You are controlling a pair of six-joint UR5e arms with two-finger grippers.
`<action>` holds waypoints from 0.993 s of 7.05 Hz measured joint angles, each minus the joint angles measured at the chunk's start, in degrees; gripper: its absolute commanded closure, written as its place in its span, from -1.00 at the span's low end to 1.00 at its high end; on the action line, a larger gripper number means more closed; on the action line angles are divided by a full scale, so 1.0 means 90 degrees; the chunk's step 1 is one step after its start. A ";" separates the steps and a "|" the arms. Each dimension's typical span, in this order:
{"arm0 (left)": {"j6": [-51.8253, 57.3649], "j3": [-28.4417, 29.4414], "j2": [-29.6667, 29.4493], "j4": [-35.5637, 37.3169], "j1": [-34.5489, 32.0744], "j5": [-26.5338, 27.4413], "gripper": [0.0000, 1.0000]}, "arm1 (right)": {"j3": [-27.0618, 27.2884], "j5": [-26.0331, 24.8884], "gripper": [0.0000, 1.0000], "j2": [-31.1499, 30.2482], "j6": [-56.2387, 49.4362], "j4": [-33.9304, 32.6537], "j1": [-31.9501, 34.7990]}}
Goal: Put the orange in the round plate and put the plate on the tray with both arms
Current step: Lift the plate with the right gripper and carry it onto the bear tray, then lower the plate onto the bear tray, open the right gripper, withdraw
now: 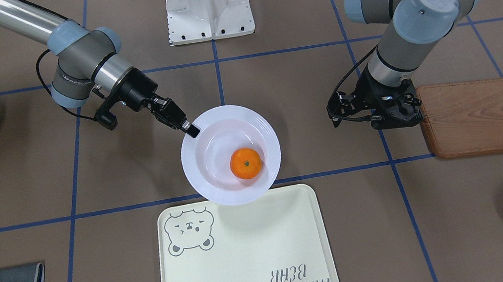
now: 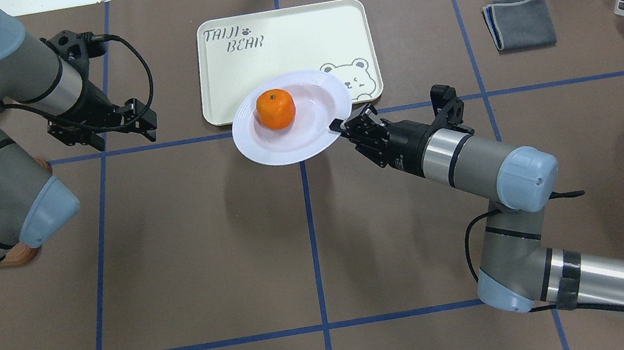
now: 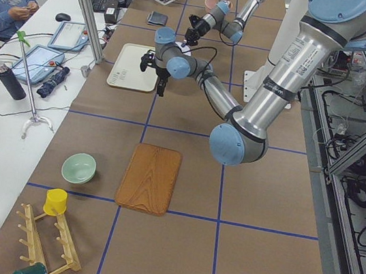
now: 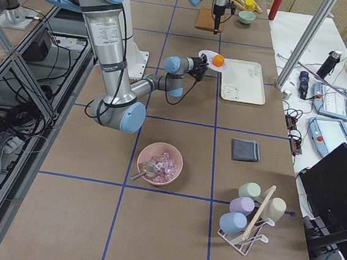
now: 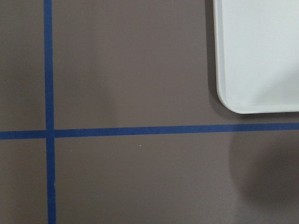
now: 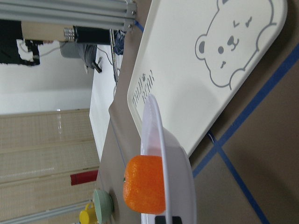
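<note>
Now my right gripper [image 2: 340, 126] is pinched tight on the round plate's [image 2: 284, 155] rim, with the orange [image 2: 276, 108] in its bowl. The plate overhangs the tray's [image 2: 291, 40] near edge; the rest of the tray lies straight ahead, away from my base. My left gripper [image 2: 122, 123] hangs well aside holding nothing; I cannot tell how far open it is.

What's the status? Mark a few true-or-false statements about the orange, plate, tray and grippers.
1. The orange lies in the round plate. True.
2. The left gripper grips the plate's rim. False: the right gripper grips it; the left gripper hangs apart.
3. The plate sits flat in the tray's middle. False: it is held up, overlapping only the tray's robot-side edge.
4. The wooden board lies on the robot's left of the tray. True.
</note>
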 measured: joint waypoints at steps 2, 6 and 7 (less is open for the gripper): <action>-0.0002 -0.0030 0.0007 0.0000 -0.0050 0.0003 -0.97 | -0.0837 -0.1015 1.00 0.0577 0.0929 -0.0020 0.0050; -0.0054 -0.0194 0.0138 0.0000 -0.0061 0.0004 -0.97 | -0.2282 -0.1720 1.00 0.2007 0.1646 -0.1399 0.0281; -0.0061 -0.0217 0.0143 0.0000 -0.0061 0.0004 -0.97 | -0.2516 -0.1761 1.00 0.2193 0.1663 -0.1623 0.0306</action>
